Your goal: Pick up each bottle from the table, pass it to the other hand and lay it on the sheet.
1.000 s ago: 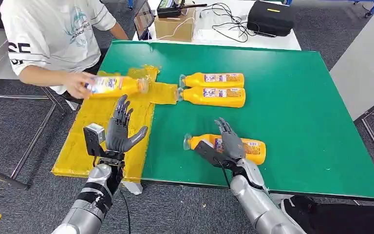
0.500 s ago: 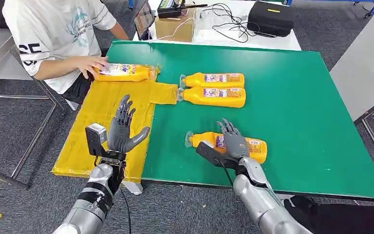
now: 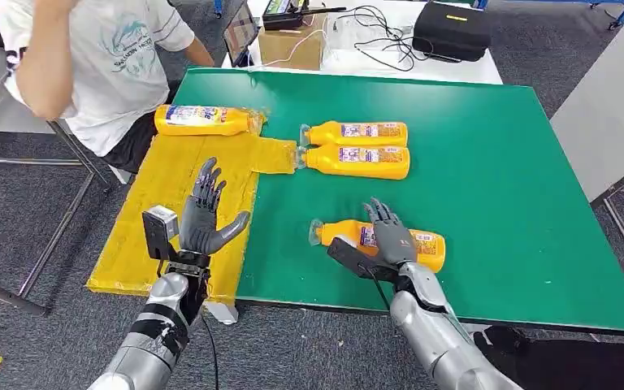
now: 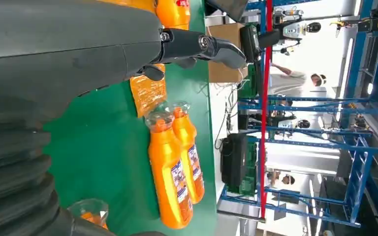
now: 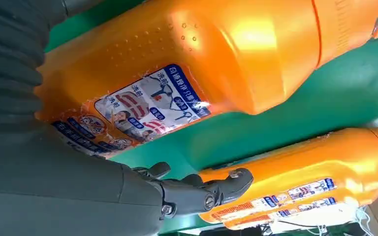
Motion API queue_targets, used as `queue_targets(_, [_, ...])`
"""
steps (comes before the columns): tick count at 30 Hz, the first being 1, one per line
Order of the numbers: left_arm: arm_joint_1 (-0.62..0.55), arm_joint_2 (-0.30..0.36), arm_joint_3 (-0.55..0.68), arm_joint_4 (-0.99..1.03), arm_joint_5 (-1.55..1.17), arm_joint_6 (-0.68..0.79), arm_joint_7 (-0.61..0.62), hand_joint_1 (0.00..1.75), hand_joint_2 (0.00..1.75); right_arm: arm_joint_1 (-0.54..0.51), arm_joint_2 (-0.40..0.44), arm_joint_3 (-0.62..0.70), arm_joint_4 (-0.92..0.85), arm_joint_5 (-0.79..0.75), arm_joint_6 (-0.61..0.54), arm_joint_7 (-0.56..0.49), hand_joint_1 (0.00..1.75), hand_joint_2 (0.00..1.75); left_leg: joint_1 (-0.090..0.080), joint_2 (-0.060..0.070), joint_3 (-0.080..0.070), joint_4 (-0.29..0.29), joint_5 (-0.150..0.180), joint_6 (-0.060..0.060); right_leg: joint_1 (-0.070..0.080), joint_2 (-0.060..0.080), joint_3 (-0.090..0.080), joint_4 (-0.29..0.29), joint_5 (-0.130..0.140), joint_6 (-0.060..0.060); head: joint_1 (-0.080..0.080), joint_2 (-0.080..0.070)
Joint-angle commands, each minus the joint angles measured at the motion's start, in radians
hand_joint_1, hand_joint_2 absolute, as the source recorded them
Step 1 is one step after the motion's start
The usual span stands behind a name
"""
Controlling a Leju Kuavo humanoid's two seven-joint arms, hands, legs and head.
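Resting over a glossy orange bottle, grey ribbed right hand.

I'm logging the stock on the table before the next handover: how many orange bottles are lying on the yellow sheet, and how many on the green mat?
On the yellow sheet: 1, the far bottle.
On the green mat: 3, the paired bottles and the near bottle under the right robot hand.
Total: 4 orange bottles.
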Motion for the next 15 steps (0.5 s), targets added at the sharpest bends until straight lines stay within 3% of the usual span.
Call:
queue_targets(1, [-0.026, -0.002, 0.018, 0.037, -0.010, 0.000, 0.003, 0.00, 1.75, -0.017, -0.030, 0.034, 0.054, 0.049, 0.031, 0.053, 0.00, 1.75, 0.001, -0.001, 0.003, 0.000, -0.001, -0.001, 0.001, -0.001, 0.003, -0.001, -0.002, -0.002, 0.000, 0.000])
queue_targets(6, [-0.015, -0.002, 0.032, 0.029, -0.016, -0.002, 0.003, 0.00, 1.75, 0.007, -0.046, 0.037, -0.014, 0.124, -0.003, 0.105, 0.00, 1.75, 0.001, -0.001, 0.003, 0.000, -0.001, -0.001, 0.001, -0.001, 0.003, 0.000, -0.002, -0.001, 0.000, 0.000])
queue_targets(11, [0.011, -0.002, 0.049, 0.003, -0.016, 0.006, 0.003, 0.00, 1.75, 0.097, -0.072, 0.020, -0.218, 0.253, -0.055, 0.183, 0.00, 1.75, 0.002, -0.001, 0.005, 0.000, -0.003, -0.002, 0.002, -0.002, 0.006, -0.001, -0.003, -0.002, 0.000, 0.000])
queue_targets(12, [0.017, 0.000, 0.058, 0.000, -0.008, 0.004, 0.003, 0.00, 1.75, 0.083, -0.102, 0.061, -0.182, 0.362, 0.075, 0.304, 0.00, 1.75, 0.001, -0.001, 0.003, 0.000, -0.002, -0.001, 0.001, -0.001, 0.004, 0.000, -0.003, -0.002, 0.000, 0.000])
queue_targets(15, [0.036, 0.010, 0.073, -0.017, -0.001, -0.013, 0.003, 0.00, 1.75, 0.113, -0.130, 0.041, -0.217, 0.349, 0.092, 0.286, 0.00, 1.75, 0.001, -0.001, 0.003, 0.000, -0.002, -0.001, 0.001, -0.001, 0.004, -0.001, -0.002, -0.001, 0.000, 0.000])
